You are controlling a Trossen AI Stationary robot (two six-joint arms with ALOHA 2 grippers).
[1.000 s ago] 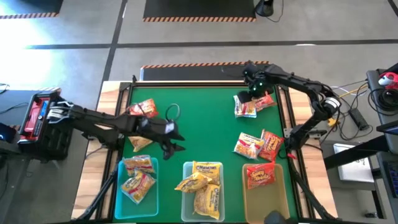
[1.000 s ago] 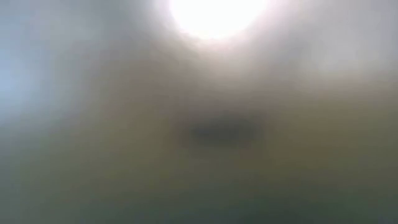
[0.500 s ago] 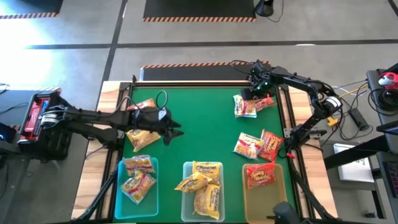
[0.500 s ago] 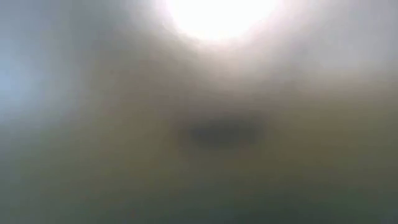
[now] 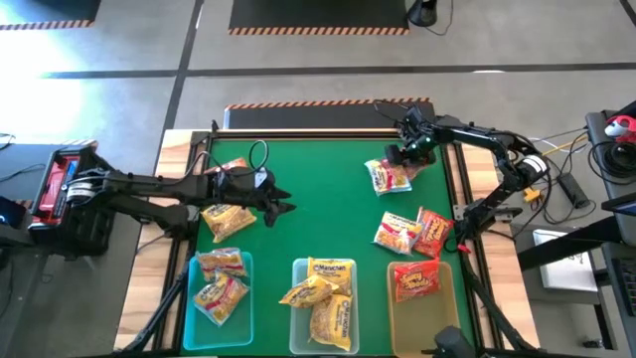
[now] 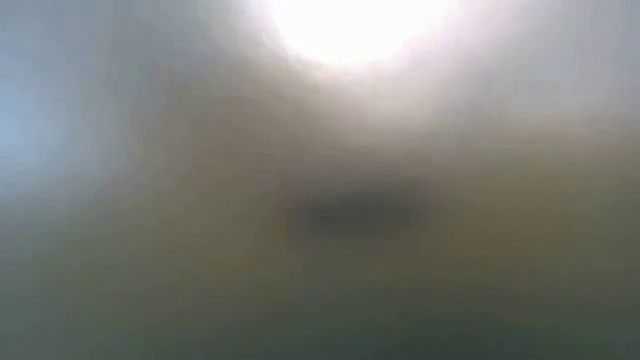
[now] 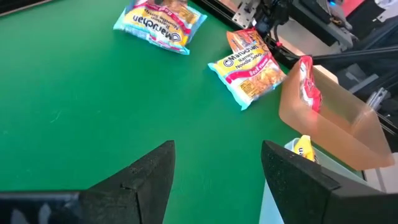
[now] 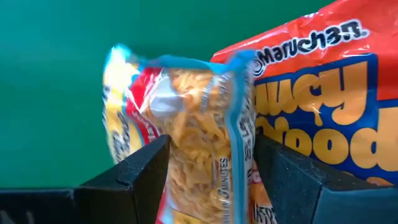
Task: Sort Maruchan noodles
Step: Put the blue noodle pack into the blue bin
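The right pincer [image 5: 399,159] is seen at the far right corner of the tabletop [image 5: 179,149], pushing a blue-edged packet [image 8: 186,137] that is stood on its edge between the open jaws. Over the last second this packet has been drawn a little away from the far edge, towards the middle of the green mat [image 5: 328,199]. An orange-red packet [image 8: 317,106] is left lying flat just beside it. From this a pick-up is judged to be under way.

The left pincer [image 5: 278,206] is spread and holds nothing. It has been pulled back from the near bins towards the far edge. A yellow packet [image 5: 227,219] lies beside its arm, so that packet is judged the next target.

Two more packets [image 5: 409,233] lie unsorted by the right edge. Along the near edge, the left bin [image 5: 193,298] holds two orange-yellow packets, the middle bin [image 5: 296,308] holds yellow ones, and the amber bin [image 5: 397,318] holds a single red one.

The packets are flat, crinkly, glossy film with crimped seams. The bins are translucent and rectangular. Nothing can be made out in the low view.
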